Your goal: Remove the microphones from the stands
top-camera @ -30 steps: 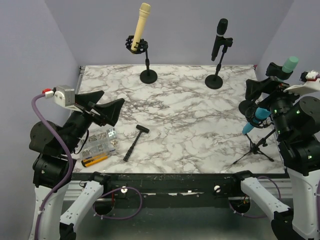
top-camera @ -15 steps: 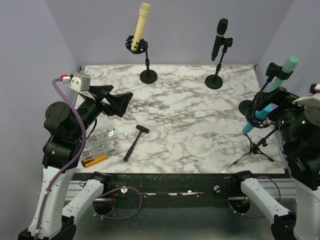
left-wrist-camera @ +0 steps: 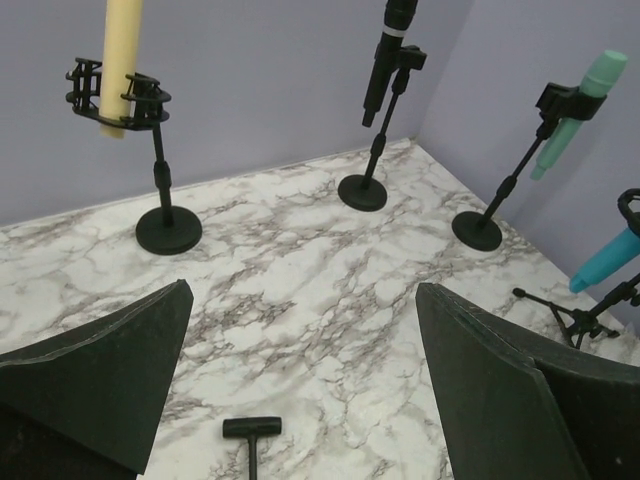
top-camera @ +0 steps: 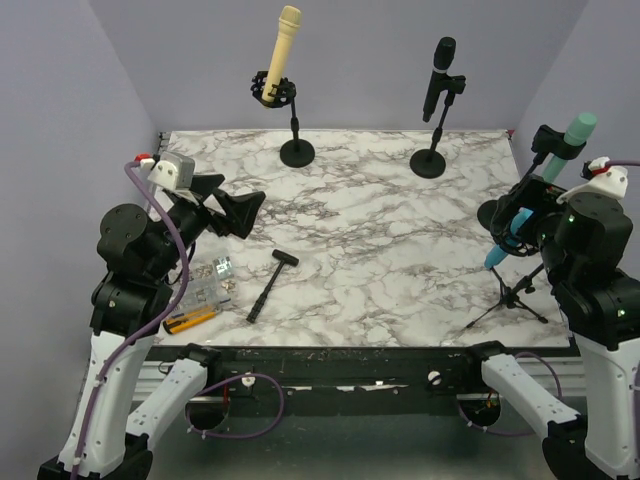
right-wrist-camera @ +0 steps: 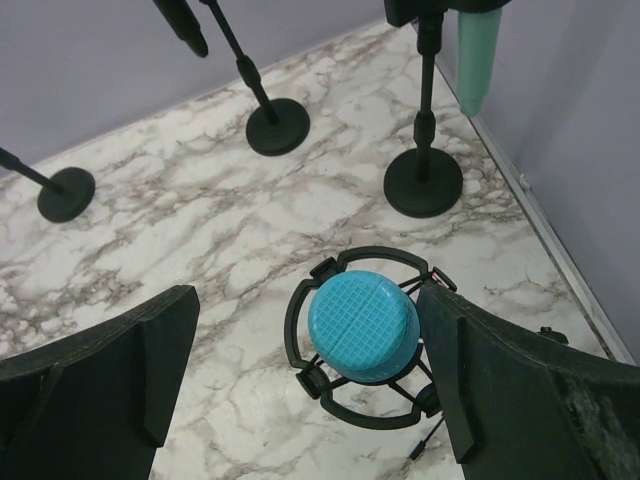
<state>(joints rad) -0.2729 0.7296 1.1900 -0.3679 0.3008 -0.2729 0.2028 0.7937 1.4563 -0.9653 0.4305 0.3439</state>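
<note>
At four o'clock on the table [top-camera: 380, 250], the blue microphone [right-wrist-camera: 362, 325] sits in its tripod stand [top-camera: 512, 293]. It is one of four microphones on four stands, with one hammer [top-camera: 268, 285] at eight o'clock. Its long axis tilts, head up, tail toward seven o'clock. The right gripper [right-wrist-camera: 305, 290] hovers over the head, jaws wide and clear of it. The left gripper [left-wrist-camera: 303, 286] gapes wide, empty.

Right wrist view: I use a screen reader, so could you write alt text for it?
A blue microphone sits in a black ring mount, seen from above between the right gripper's open fingers. Behind it on the marble table are a teal microphone on a round-based stand and two more stand bases.
</note>
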